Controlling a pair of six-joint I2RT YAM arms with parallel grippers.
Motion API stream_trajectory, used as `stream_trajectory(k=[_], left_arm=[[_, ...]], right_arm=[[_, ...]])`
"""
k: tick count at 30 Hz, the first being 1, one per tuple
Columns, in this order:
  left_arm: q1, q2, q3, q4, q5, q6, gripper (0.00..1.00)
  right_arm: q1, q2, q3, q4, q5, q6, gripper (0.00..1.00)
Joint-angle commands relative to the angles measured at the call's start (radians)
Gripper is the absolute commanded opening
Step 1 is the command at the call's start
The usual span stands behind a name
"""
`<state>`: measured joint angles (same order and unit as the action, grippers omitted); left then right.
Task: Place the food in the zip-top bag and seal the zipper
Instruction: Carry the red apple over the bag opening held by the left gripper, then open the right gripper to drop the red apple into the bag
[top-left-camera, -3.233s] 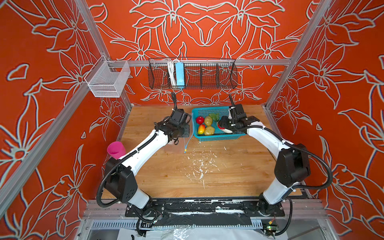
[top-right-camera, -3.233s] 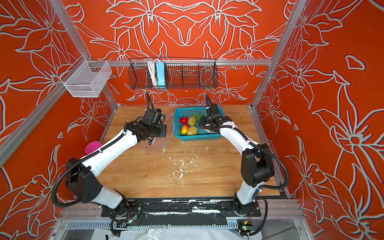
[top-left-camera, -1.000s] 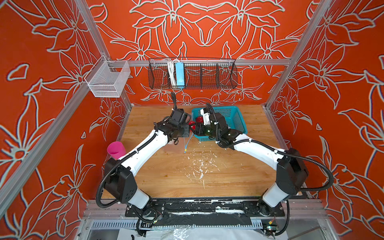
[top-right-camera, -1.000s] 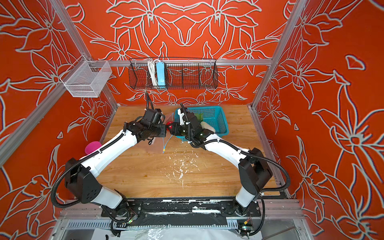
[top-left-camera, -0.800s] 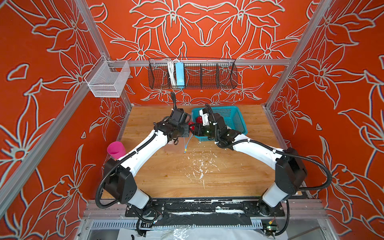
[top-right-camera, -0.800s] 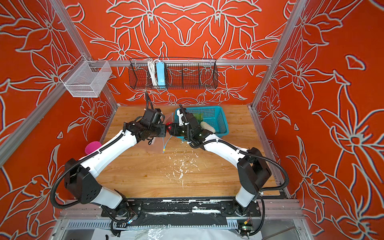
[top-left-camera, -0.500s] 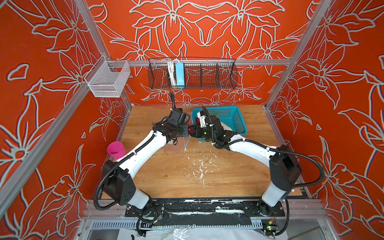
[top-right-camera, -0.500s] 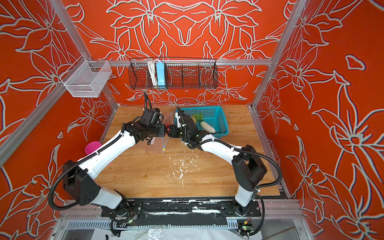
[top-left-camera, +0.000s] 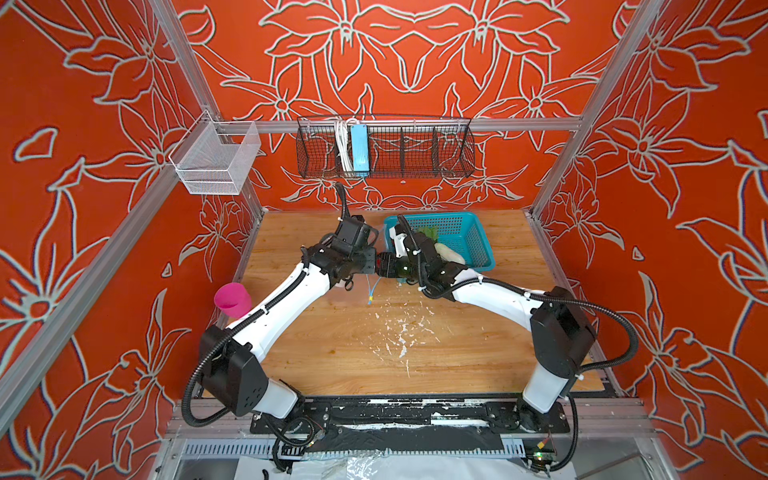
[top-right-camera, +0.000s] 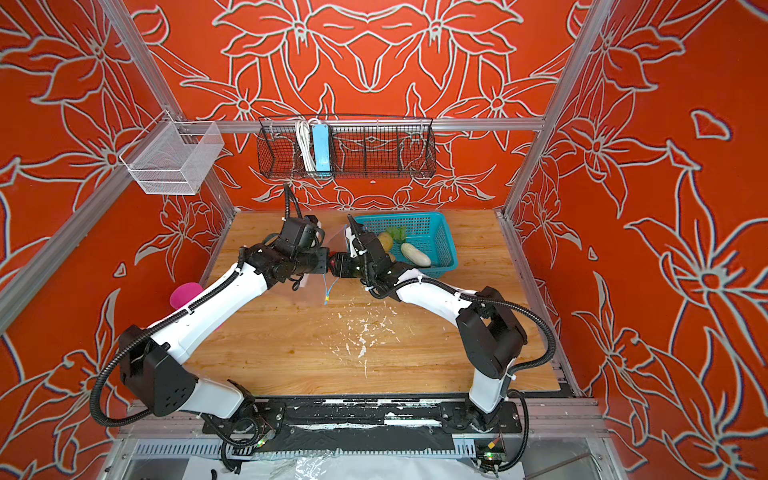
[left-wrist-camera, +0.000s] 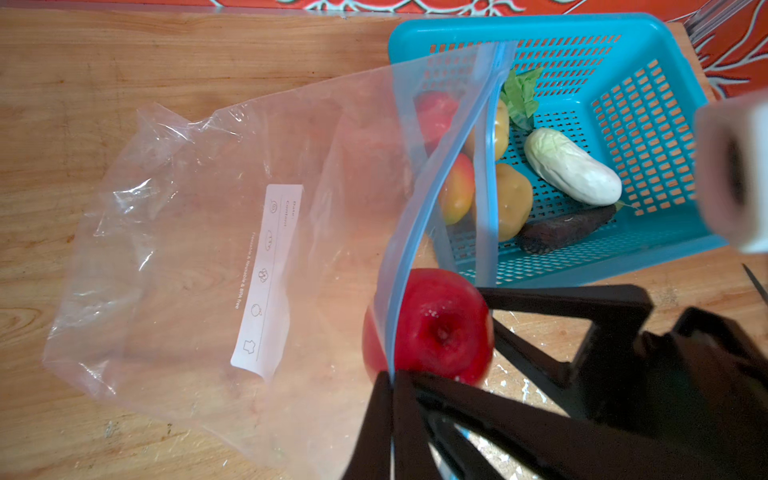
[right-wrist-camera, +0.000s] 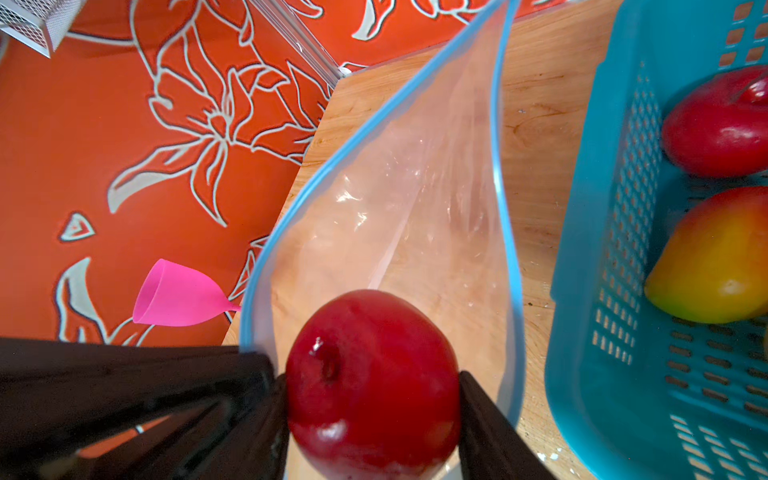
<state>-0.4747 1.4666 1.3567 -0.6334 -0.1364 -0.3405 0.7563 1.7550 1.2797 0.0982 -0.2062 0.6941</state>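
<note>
In a top view the left hand (top-left-camera: 371, 266) and right hand (top-left-camera: 385, 266) meet toward the counter's (top-left-camera: 415, 353) far edge, beside the teal basket (top-left-camera: 474, 245). The left wrist view shows the left hand pinched on the zip-top bag's (left-wrist-camera: 187, 249) zipper (left-wrist-camera: 417, 208); the right wrist view, the right hand clamped on a red apple (right-wrist-camera: 374, 374) at the bag's mouth.

The wooden table (top-left-camera: 332, 353) carries a teal basket (top-left-camera: 471, 243) at far centre, white flecks (top-left-camera: 399, 332) mid-table and a pink cup (top-left-camera: 232, 300) at the left edge. On the far wall, a black wire rack (top-left-camera: 415, 149) holds a blue block (top-left-camera: 359, 149); a white mesh bin (top-left-camera: 216, 162) hangs left.
</note>
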Motion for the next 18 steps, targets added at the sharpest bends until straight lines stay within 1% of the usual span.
stream_trajectory(k=[1,4,9,14,17,18], left_arm=[[0.005,-0.026,-0.019,0.015,-0.006,-0.011,0.00],[0.005,-0.024,-0.018,0.013,-0.008,-0.012,0.00],[0.006,-0.027,-0.019,0.014,-0.013,-0.011,0.00],[0.011,-0.028,-0.021,0.018,-0.006,-0.015,0.00],[0.014,-0.030,-0.021,0.017,-0.006,-0.017,0.00],[0.015,-0.029,-0.021,0.017,-0.008,-0.018,0.00]], right_arm=[[0.009,0.011,0.036,-0.008,0.011,0.024,0.52],[0.011,0.003,0.033,-0.007,0.018,0.020,0.60],[0.011,0.006,0.056,-0.033,0.016,0.001,0.79],[0.011,0.002,0.055,-0.037,0.016,-0.008,0.88],[0.010,-0.007,0.051,-0.041,0.018,-0.011,0.95],[0.011,-0.013,0.052,-0.046,0.021,-0.013,0.96]])
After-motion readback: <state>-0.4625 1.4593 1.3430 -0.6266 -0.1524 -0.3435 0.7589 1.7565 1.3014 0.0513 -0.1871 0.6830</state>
